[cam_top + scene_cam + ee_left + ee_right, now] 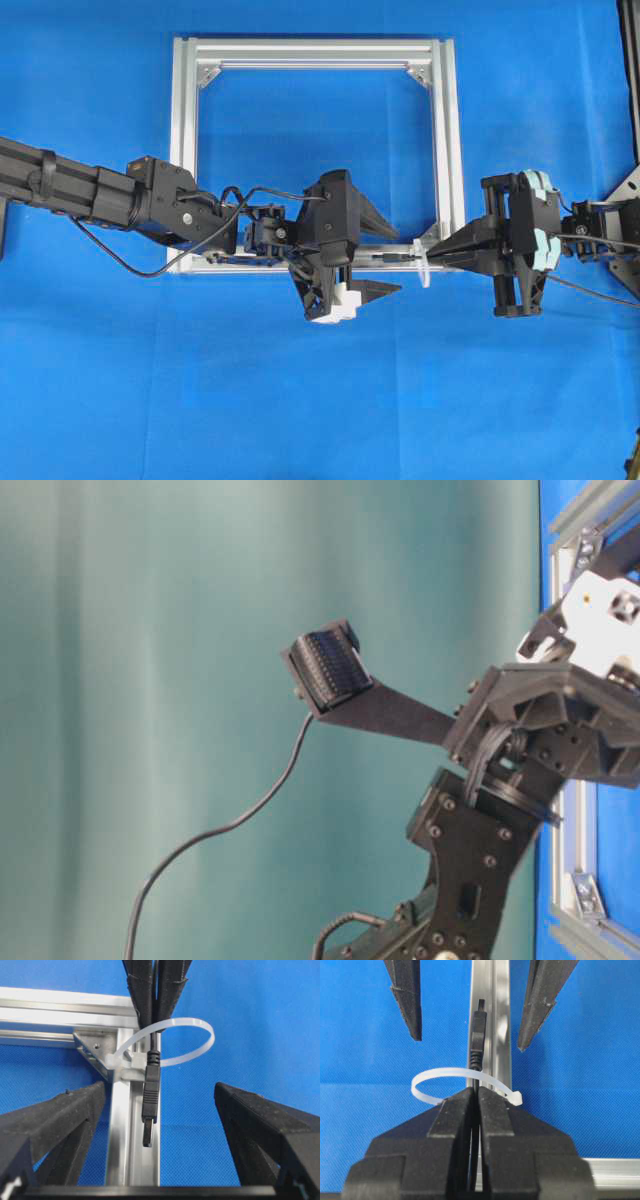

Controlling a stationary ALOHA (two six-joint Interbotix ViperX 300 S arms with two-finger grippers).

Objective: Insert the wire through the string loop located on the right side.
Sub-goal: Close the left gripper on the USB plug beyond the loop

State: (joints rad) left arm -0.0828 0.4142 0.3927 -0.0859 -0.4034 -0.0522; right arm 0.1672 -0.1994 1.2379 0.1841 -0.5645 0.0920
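The right tool is clamped on the wire, whose plug end pokes through the string loop at the near right corner of the aluminium frame, which lies on the blue bench towards its far edge. Facing it, the left tool stands wide apart, its fingers either side of the plug without touching it.

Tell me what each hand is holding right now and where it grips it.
The right hand pinches the wire just behind its plug, which pokes through the white loop. The left hand is open and holds nothing.
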